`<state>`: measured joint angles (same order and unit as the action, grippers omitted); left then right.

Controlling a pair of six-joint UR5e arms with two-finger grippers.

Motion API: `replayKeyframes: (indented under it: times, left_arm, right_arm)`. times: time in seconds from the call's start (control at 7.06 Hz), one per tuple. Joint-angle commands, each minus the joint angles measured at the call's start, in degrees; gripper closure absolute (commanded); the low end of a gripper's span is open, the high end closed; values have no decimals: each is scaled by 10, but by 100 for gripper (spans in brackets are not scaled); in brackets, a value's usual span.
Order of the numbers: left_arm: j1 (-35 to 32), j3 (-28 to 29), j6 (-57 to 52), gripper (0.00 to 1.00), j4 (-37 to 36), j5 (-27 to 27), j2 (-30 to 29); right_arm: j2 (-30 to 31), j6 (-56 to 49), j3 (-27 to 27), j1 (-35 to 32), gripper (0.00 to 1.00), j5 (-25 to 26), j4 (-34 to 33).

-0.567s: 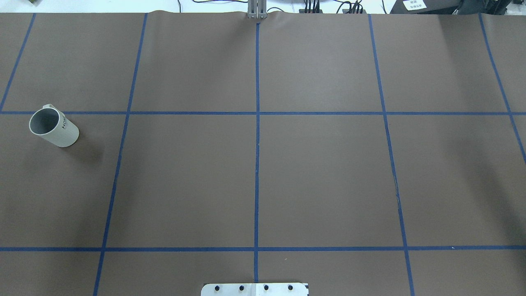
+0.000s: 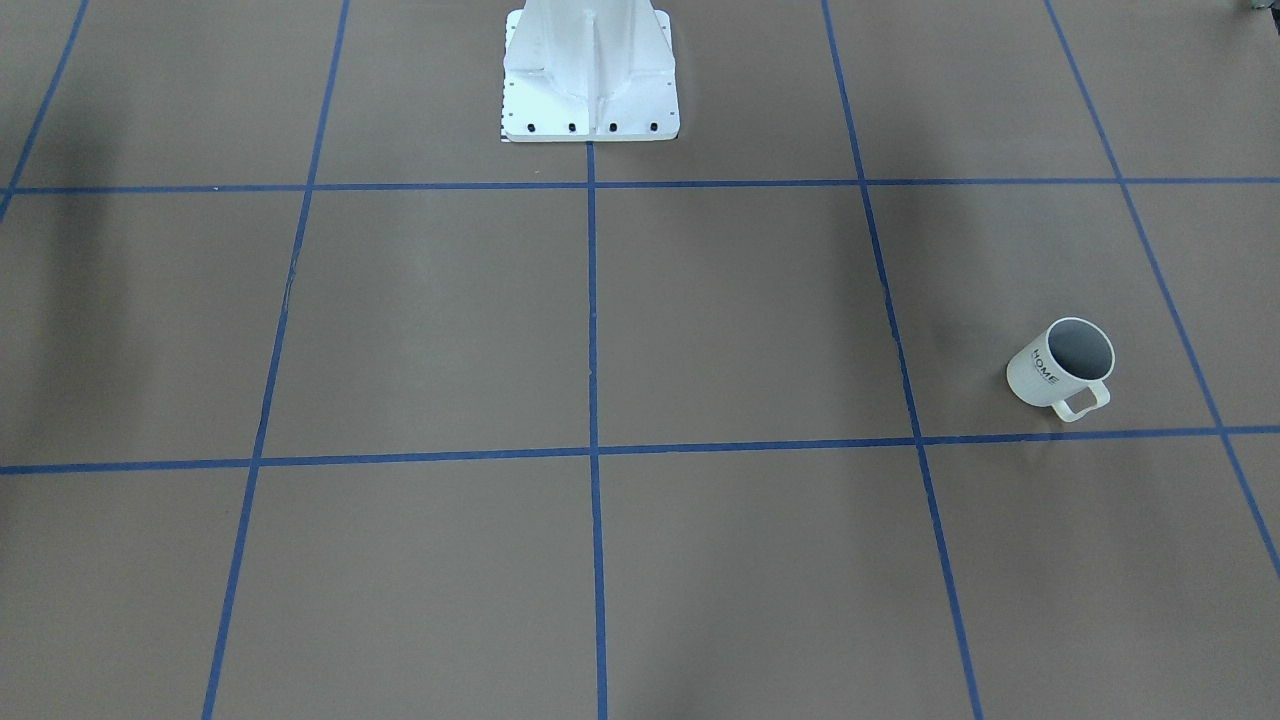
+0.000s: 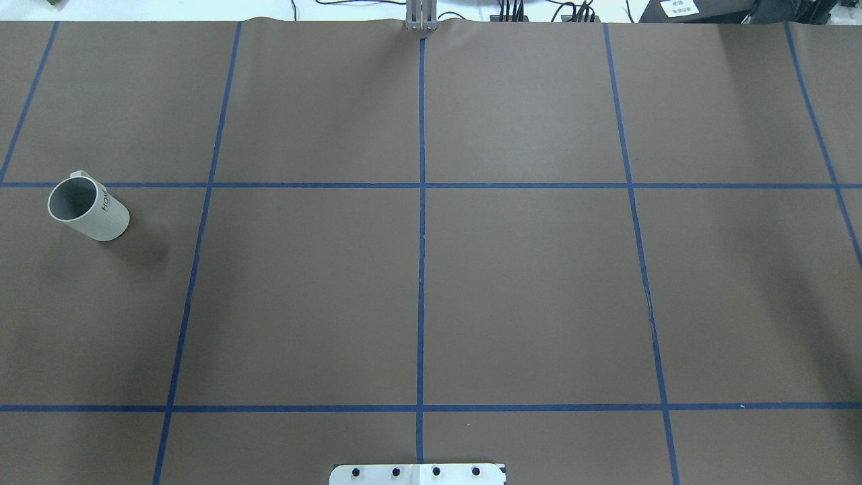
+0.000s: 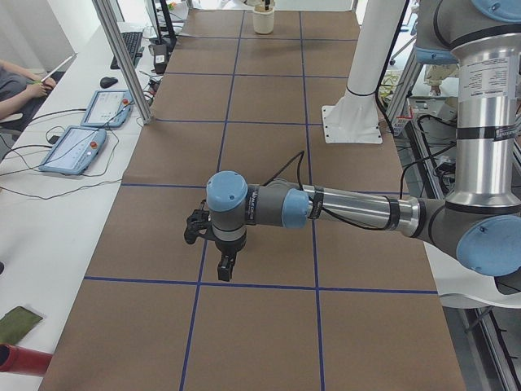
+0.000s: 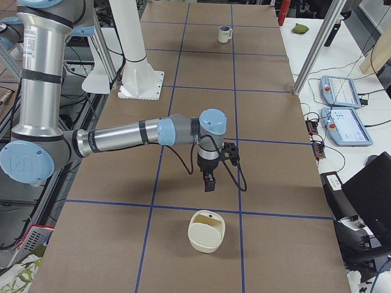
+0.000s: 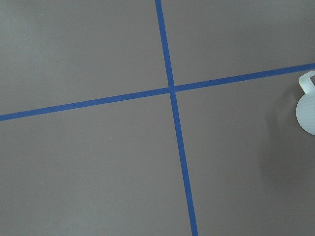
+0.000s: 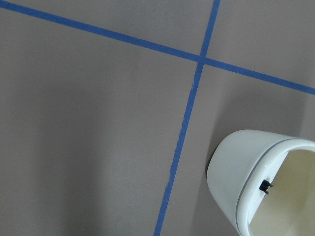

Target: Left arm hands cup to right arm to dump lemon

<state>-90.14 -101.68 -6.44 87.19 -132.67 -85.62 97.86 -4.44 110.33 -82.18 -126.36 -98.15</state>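
Observation:
The white ribbed cup (image 3: 87, 209) with "HOME" on its side stands upright at the table's far left, handle pointing away from the robot. It also shows in the front-facing view (image 2: 1060, 370), far off in the exterior right view (image 5: 225, 33), and at the right edge of the left wrist view (image 6: 307, 105). Its grey inside shows no lemon. The left gripper (image 4: 223, 267) hangs over the table and points down. The right gripper (image 5: 209, 185) hangs over the table, short of a cream container. I cannot tell whether either is open or shut.
A cream open container (image 5: 206, 231) lies on the table at the robot's right end and shows in the right wrist view (image 7: 256, 177). The white robot base (image 2: 590, 70) stands mid-table at the robot's edge. Side benches hold tablets (image 4: 73, 148) and metal posts (image 4: 122, 57).

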Motion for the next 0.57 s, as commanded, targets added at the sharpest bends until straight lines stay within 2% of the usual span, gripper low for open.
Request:
replayKeyframes:
  times: [0.0,0.28,0.43]
  left_arm:
    - [2,-4,5,0,1,0,-5]
    - [1,-33,7,0,7,-1,-9]
    - [2,-30,6,0,43,1,-25]
  right_arm:
    - [-18,1,5,0,0,0,0]
    - [-57,7,5,1,0,1,9]
    - [-86,6,1,1,0,4,39]
